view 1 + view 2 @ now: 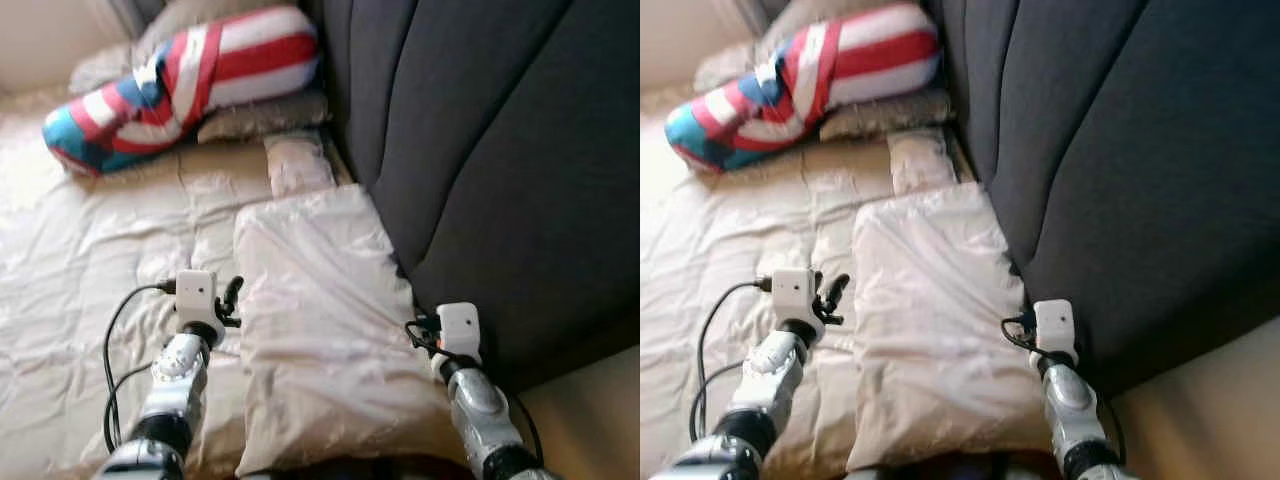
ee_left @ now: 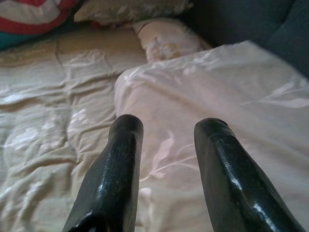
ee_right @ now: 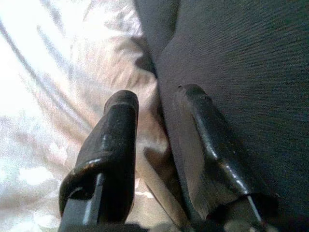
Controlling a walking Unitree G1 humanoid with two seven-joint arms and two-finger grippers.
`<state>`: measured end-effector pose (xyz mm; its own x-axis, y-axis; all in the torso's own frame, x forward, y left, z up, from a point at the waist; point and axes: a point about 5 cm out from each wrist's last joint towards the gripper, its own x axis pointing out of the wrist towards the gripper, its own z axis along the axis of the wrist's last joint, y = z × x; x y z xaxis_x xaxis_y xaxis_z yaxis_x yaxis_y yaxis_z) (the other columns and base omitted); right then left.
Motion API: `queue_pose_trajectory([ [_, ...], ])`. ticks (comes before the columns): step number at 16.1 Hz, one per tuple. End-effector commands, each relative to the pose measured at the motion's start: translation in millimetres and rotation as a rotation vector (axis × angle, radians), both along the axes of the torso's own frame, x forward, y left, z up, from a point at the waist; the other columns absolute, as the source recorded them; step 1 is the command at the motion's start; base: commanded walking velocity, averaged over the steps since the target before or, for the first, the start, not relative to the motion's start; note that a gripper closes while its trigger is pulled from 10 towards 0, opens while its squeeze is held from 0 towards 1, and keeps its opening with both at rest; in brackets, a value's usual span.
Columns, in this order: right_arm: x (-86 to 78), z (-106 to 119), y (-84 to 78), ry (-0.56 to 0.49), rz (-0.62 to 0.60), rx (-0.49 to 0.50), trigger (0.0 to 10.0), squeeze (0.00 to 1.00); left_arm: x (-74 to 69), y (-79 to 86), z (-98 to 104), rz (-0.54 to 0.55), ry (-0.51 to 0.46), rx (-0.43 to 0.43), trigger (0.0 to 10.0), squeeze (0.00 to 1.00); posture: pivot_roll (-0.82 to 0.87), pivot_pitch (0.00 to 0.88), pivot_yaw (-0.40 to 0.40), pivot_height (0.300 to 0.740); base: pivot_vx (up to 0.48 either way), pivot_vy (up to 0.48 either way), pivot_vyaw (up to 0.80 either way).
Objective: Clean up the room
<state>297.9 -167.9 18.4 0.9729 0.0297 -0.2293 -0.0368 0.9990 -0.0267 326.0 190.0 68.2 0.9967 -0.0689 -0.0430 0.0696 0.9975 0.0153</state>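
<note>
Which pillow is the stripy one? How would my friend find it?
Start at the big dark headboard and follow it to the far end of the bed. There lies the long pillow on the cream bedding. It alone has red and white stripes with blue; the other pillows are pale.

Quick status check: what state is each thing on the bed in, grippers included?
Cream pillow: lying flat against the dark headboard.
Striped bolster: lying across the far pillows.
Bedspread: wrinkled.
Left gripper: open, over the pillow's left edge.
Right gripper: open, at the pillow's edge by the headboard.
</note>
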Motion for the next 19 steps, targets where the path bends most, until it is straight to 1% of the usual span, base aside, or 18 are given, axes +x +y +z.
queue_pose_trajectory([
  [1,-4.0,-2.4,-4.2,-0.001,-0.040,0.029,10.0,0.00,-6.2,1.2,-7.6,0.003,0.025,-0.006,10.0,0.00,-0.04,0.053,0.020,0.740,0.000,0.000,0.00],
  [2,-7.0,-4.7,-3.7,0.002,-0.061,0.050,10.0,0.00,-8.7,0.3,-11.3,0.005,0.037,-0.019,10.0,0.00,-0.04,0.044,0.019,0.740,0.000,0.000,0.00],
  [4,-7.5,-6.0,-0.8,0.009,-0.072,0.075,10.0,0.00,-10.0,-2.8,-15.0,-0.001,0.057,-0.037,10.0,0.00,-0.05,0.023,0.022,0.740,0.000,0.000,0.00],
  [5,-7.3,-6.5,2.3,0.018,-0.049,0.059,10.0,0.00,-10.9,-4.4,-16.2,-0.007,0.061,-0.040,10.0,0.00,-0.05,0.020,0.022,0.740,0.000,0.000,0.00],
  [7,-5.1,-3.0,3.8,-0.004,-0.030,0.054,10.0,0.00,-10.5,-4.3,-15.3,-0.005,0.059,-0.044,10.0,0.00,-0.05,0.007,0.022,0.740,0.000,0.000,0.62],
  [11,-4.4,-2.3,-0.2,0.003,-0.038,0.048,10.0,0.00,-12.5,-3.9,-17.5,-0.003,0.070,-0.039,10.0,0.00,-0.06,0.000,0.017,0.740,0.000,0.000,0.80],
  [15,-4.2,-3.3,-1.7,0.015,-0.036,0.050,10.0,0.00,-13.2,-10.1,-20.0,-0.010,0.080,-0.054,10.0,0.00,-0.06,0.000,0.014,0.740,0.000,0.000,0.75],
  [16,-4.7,-5.1,-2.0,0.032,-0.047,0.060,10.0,0.00,-13.5,-12.1,-21.9,-0.017,0.093,-0.055,10.0,0.00,-0.06,0.000,0.012,0.740,0.000,0.000,0.00],
  [17,-5.3,-6.3,-2.5,0.038,-0.057,0.072,10.0,0.00,-14.9,-15.6,-25.0,-0.038,0.111,-0.037,10.0,0.00,-0.05,0.000,0.012,0.740,0.000,0.000,0.00],
  [19,-7.2,-7.9,-1.8,0.041,-0.061,0.077,10.0,0.00,-14.2,-15.7,-23.2,-0.042,0.102,-0.022,10.0,0.00,-0.05,0.000,0.010,0.740,0.000,0.000,0.00],
])
